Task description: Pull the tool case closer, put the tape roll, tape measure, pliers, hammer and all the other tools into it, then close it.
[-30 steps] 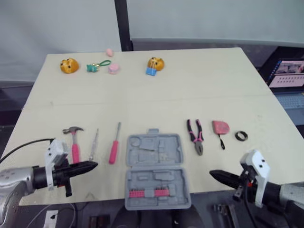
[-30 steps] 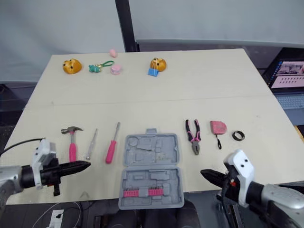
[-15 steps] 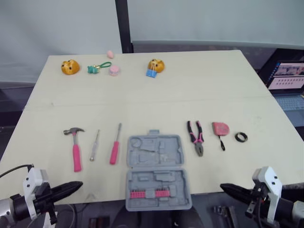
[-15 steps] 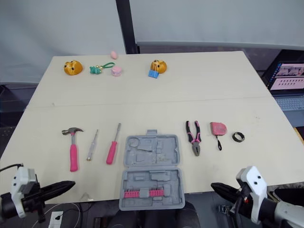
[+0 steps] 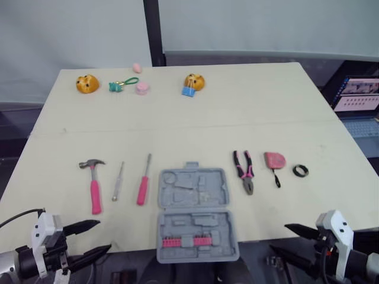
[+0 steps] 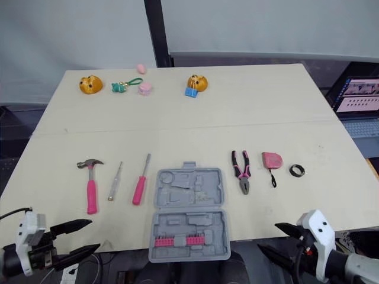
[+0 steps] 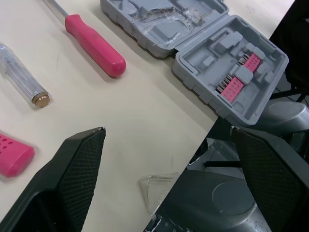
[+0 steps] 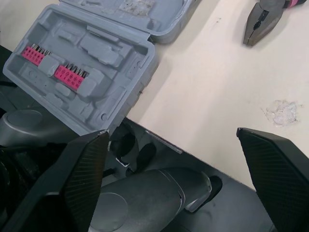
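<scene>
Left gripper (image 5: pixel 102 235) and right gripper (image 5: pixel 279 236) are held low off the near edge of the bench (image 5: pixel 195 124), fingers spread and empty, flanking the open tool case (image 5: pixel 194 213) at mid-edge.

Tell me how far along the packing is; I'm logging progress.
Done: the case lies open at the near edge of the table. In hand: nothing; the left gripper and right gripper are open and empty. Left: hammer, two screwdrivers, pliers, tape measure and tape roll lie outside it; then close it.
</scene>
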